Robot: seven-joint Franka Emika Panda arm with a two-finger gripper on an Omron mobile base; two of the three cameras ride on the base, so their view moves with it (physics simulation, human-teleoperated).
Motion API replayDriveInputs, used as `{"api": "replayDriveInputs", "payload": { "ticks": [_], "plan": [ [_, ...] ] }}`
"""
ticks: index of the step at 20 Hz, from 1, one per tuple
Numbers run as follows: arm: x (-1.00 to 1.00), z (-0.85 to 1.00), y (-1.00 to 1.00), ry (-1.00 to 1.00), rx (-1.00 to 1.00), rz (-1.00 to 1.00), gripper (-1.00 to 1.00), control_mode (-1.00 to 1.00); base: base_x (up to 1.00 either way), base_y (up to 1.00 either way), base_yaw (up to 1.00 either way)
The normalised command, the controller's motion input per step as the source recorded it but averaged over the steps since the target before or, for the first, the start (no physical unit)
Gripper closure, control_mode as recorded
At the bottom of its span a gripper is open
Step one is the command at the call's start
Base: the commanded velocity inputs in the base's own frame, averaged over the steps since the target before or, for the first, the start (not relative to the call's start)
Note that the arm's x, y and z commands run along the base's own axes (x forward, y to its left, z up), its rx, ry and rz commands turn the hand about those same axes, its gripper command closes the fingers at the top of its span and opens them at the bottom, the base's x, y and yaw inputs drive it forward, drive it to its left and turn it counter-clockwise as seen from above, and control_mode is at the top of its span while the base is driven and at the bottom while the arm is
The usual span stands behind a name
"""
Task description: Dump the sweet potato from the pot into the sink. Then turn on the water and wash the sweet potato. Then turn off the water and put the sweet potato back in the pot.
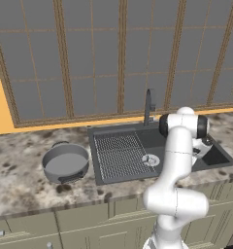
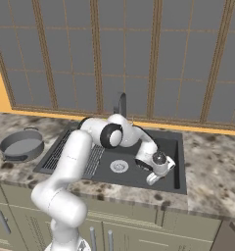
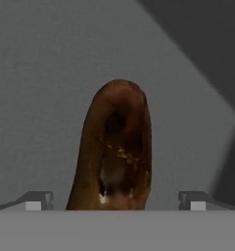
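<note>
Jaws at full spread, nothing clamped. In hand view the two fingertips (image 3: 39,200) stand at lower L and lower R, well apart, w/ the sweet potato (image 3: 117,147) lying lengthwise between them; no visible contact w/ either tip. Tuber: oblong, brown-orange, dark patches plus a pale scuff near its close end, resting on the flat grey floor of the sink (image 3: 46,73). A darker wall of the basin crosses upper R of that view.

Gripper (image 2: 152,177) is down inside the basin at its R end, near the front wall, seen in right base view; wrist tilted, fingers aimed low. In left base view the gripper (image 1: 202,150) sits partly behind the forearm, in the deep R section of the sink (image 1: 220,158). Tuber itself can't be picked out in either base view.

Sink (image 2: 173,147): dark grey, recessed in a speckled stone counter (image 1: 21,185). Ribbed draining grid (image 1: 119,154) occupies its L part; round silver drain (image 2: 119,166) lies on the floor between grid and gripper. Faucet (image 1: 148,107): slim, dark, at back rim, approx. mid-sink; no water seen running.

Pot (image 1: 65,163): grey, round, shallow, upright on the counter just L of the sink, apart from the rim; loop handles at rim; interior looks bare. Same pot (image 2: 21,144) at far L in right base view.

Backdrop: grey tiled wall w/ wood strips (image 1: 121,53); cabinet fronts (image 2: 139,230) below counter.
</note>
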Motion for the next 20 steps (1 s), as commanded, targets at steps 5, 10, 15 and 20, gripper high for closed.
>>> {"api": "replayDriveInputs", "payload": {
  "ticks": [5,10,15,20],
  "plan": [
    [0.88,-0.3,-0.09,0.09,-0.01,0.03,1.0,-1.0,0.0,0.0,0.0],
    [0.8,-0.48,0.0,0.24,-0.04,0.0,1.0,-1.0,0.0,0.0,0.0],
    [0.06,-0.12,-0.12,0.14,0.0,0.0,1.0,-1.0,0.0,0.0,0.0],
    [-0.55,0.4,-0.26,-0.19,0.04,0.0,1.0,-1.0,0.0,0.0,0.0]
  ]
}}
